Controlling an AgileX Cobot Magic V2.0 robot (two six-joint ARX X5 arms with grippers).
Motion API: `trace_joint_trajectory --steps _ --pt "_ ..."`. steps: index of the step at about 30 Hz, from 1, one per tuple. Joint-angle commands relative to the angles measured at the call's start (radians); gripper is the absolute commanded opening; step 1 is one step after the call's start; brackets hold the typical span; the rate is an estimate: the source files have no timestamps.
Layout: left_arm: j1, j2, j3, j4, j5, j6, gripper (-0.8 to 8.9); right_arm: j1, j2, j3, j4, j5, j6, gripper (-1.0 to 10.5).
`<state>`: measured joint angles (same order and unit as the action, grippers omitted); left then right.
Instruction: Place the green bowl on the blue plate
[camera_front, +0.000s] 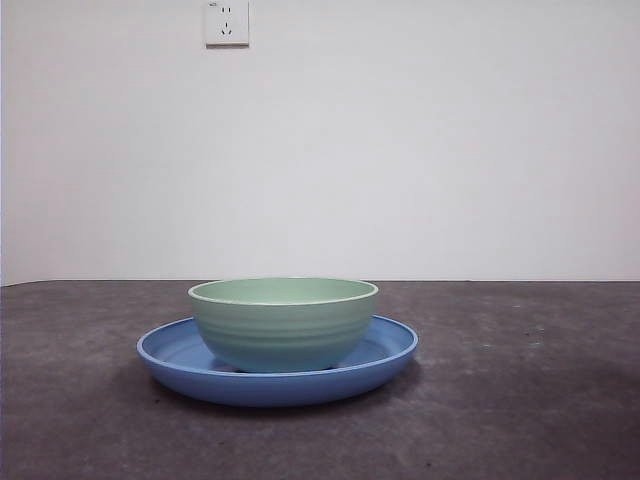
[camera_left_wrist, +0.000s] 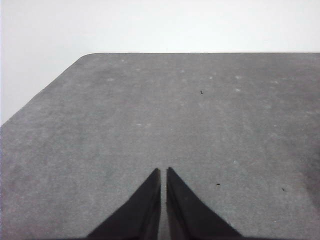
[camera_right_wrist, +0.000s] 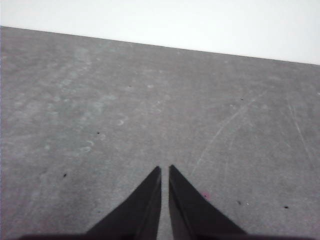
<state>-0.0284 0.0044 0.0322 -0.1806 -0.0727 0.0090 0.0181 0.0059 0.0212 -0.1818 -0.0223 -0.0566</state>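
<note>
The pale mint-green ridged bowl (camera_front: 284, 324) is seated on the glossy blue plate (camera_front: 170, 352) at lower centre, both hands (camera_left_wrist: 163, 171) (camera_right_wrist: 165, 169) closed, empty.

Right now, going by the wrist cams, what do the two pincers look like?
Both look alike. The left pincer shows two matte black jaws that taper from a broad base to thin pointed tips. The right pincer has the same black wedge shape. No cables, labels or markings are visible on either, and neither arm shows in the front view.
</note>
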Motion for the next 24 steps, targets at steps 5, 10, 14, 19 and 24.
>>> trace_joint_trajectory --steps 5,10,14,19,24 --pt "0.000 -0.001 -0.020 -0.006 -0.006 -0.002 0.19 -0.003 -0.002 -0.010 -0.003 -0.014 -0.008 0.2" --pt "0.000 -0.001 -0.020 -0.006 -0.006 -0.002 0.19 -0.003 -0.002 -0.010 -0.003 -0.014 -0.009 0.2" --pt "0.000 -0.001 -0.020 -0.006 -0.006 -0.002 0.19 -0.003 -0.002 -0.010 -0.003 -0.015 -0.005 0.2" --pt "0.000 -0.001 -0.020 -0.006 -0.006 -0.002 0.19 -0.003 -0.002 -0.010 0.011 -0.014 0.001 0.2" --pt "0.000 -0.001 -0.020 -0.006 -0.006 -0.002 0.19 -0.003 -0.002 -0.010 0.027 -0.012 0.004 0.2"
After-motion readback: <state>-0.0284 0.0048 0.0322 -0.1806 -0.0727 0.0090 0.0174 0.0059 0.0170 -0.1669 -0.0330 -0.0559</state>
